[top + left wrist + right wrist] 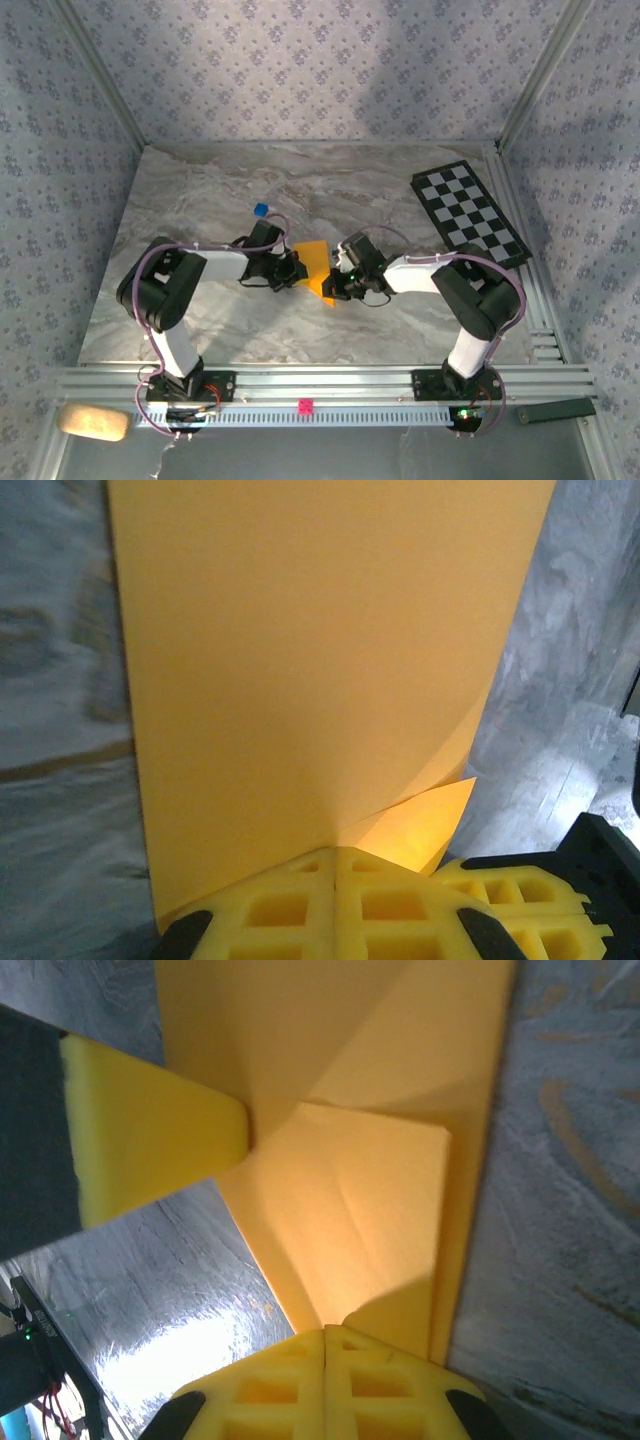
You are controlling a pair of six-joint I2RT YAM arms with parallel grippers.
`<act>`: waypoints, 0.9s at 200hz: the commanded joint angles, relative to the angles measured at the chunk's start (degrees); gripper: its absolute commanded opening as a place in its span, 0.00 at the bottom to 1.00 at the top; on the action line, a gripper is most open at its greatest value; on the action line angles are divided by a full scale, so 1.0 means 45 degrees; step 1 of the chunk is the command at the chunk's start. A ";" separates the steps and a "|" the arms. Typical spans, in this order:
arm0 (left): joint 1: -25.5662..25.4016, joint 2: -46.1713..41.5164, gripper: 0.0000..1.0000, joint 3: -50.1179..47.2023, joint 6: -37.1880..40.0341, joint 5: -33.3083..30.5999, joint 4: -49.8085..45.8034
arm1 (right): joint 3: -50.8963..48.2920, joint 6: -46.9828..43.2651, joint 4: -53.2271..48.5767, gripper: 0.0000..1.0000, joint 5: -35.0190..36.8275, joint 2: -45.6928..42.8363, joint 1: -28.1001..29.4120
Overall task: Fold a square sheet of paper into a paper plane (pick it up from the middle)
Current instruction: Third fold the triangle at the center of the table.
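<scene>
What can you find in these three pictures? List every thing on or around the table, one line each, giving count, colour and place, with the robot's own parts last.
table: one, grey marbled, fenced by patterned walls
sheet of paper: one, orange-yellow, partly folded, mid-table
cube: one, blue, small, just beyond the sheet of paper, to its left
checkered board: one, black and white, far right of the table
tag: one, pink, near edge, centre
pad: one, tan, near-left corner, off the table
bar: one, dark, near-right corner, off the table
left gripper: one, yellow fingers, shut on the sheet of paper
right gripper: one, yellow fingers, shut on the sheet of paper
</scene>
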 commanded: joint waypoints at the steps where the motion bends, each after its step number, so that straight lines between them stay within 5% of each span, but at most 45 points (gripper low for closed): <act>1: 0.0746 0.0463 0.00 0.0121 0.0764 -0.1939 -0.1654 | -0.0528 -0.0248 -0.1481 0.04 0.0240 0.0036 -0.0008; 92: 0.0999 0.0315 0.01 0.0315 0.1509 -0.1391 -0.1858 | -0.0180 -0.0415 -0.1702 0.03 0.0379 -0.0242 -0.0028; 180: 0.1393 -0.1999 0.10 0.0898 0.2534 -0.1875 -0.1899 | -0.0518 0.0238 -0.1616 0.00 0.0517 0.0240 0.0089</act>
